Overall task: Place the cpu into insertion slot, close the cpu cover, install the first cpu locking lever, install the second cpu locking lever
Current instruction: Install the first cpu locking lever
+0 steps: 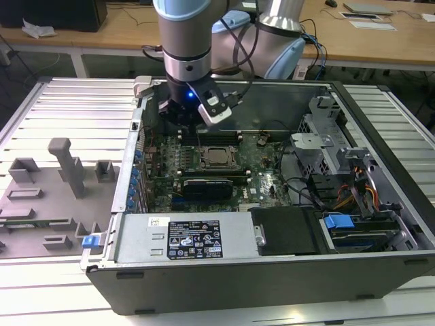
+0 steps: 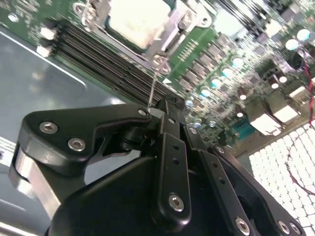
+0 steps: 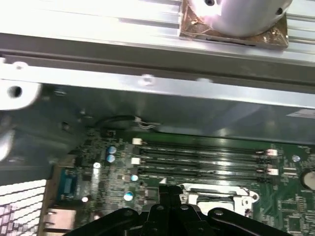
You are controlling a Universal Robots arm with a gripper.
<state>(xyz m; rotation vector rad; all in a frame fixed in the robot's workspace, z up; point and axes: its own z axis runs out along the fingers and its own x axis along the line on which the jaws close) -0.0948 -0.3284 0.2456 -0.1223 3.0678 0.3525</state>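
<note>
The cpu [image 1: 219, 157] lies with its silvery top up in the insertion slot on the green motherboard, and the silver cpu cover [image 2: 171, 35] is folded down around it [image 2: 138, 19]. A thin metal locking lever [image 2: 153, 83] stands up from the socket's corner to my fingertips. My gripper [image 2: 164, 105] hangs just beside the socket, toward the case's back wall, with its black fingers together. I cannot tell whether they pinch the lever's end or only touch it. In the first wrist view the gripper [image 3: 170, 195] sits next to the socket's silver frame [image 3: 246, 197].
Long black memory slots [image 3: 206, 157] run between the socket and the case's metal wall [image 3: 147, 83]. A black graphics card [image 1: 207, 185] lies in front of the socket, then the power supply [image 1: 183, 238]. Drive cage and cables [image 1: 353, 190] crowd the exterior view's right. Grey fixtures [image 1: 47, 197] stand outside the case.
</note>
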